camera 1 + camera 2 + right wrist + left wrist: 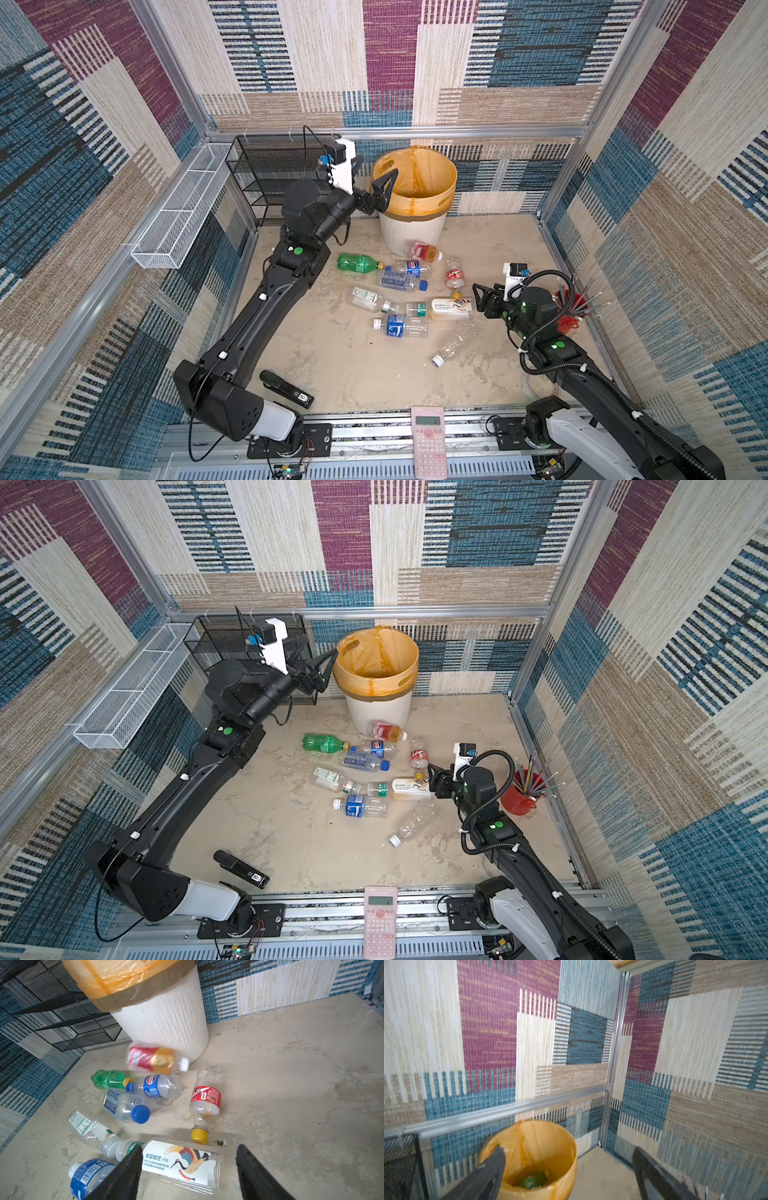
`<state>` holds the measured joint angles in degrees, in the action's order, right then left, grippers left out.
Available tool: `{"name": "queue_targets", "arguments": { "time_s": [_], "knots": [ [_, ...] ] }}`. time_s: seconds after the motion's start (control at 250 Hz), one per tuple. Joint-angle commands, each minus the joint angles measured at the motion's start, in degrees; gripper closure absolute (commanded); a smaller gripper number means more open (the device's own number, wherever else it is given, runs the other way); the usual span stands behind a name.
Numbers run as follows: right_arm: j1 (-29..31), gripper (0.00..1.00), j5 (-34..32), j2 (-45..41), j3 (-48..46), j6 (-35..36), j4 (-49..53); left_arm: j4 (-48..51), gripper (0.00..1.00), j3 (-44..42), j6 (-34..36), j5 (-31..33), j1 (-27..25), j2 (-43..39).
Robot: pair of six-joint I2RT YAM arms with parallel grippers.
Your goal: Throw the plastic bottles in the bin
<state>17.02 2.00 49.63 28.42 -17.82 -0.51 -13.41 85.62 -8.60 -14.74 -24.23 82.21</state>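
There's the left gripper [376, 174] at the bin's [415, 235] nine o'clock rim, jaws wide and empty; a green bottle [533, 1181] lies inside. More plastic bottles [401, 326] litter the surface [332, 365] at six o'clock. The right gripper [189, 1148] hovers, jaws parted, above the crane-label bottle [178, 1161].

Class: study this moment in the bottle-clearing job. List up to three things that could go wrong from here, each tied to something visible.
1. The open left gripper hangs at the bin rim; pulling back might snag the bag liner.
2. The open right gripper hovers over the crane-label bottle, right beside a green-label bottle; closing may pinch both or squirt one away.
3. The red pencil cup stands close behind the right arm; a swing could topple it.
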Motion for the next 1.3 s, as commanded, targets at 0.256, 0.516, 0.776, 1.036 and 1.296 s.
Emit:
{"name": "queue_targets", "arguments": {
  "time_s": [0.256, 0.516, 0.776, 1.036, 1.296],
  "knots": [
    [0.04, 0.27, 4.73, 5.79, 3.01, -5.34, 2.03, 2.60, 0.08, -28.32, -5.55, 5.55, 0.06, -13.23],
    [-0.14, 0.24, 1.53, 10.62, 7.01, -6.65, 4.53, 7.12, 0.10, -39.34, -7.77, 8.30, 0.06, -22.01],
    [-1.97, 0.24, -0.04, 15.23, 11.95, -8.79, 11.32, 9.65, 0.13, -44.62, -10.78, 8.49, 0.10, -26.38],
    [-7.19, 0.24, 0.15, 19.52, 16.20, -3.88, 14.85, 8.77, 0.14, -48.34, -12.23, 8.06, 0.12, -27.92],
    [-9.43, 0.25, 0.92, 29.49, 25.10, 1.83, 14.93, 7.33, 0.15, -49.84, -13.96, 6.68, 0.08, -28.37]
  ]
}}
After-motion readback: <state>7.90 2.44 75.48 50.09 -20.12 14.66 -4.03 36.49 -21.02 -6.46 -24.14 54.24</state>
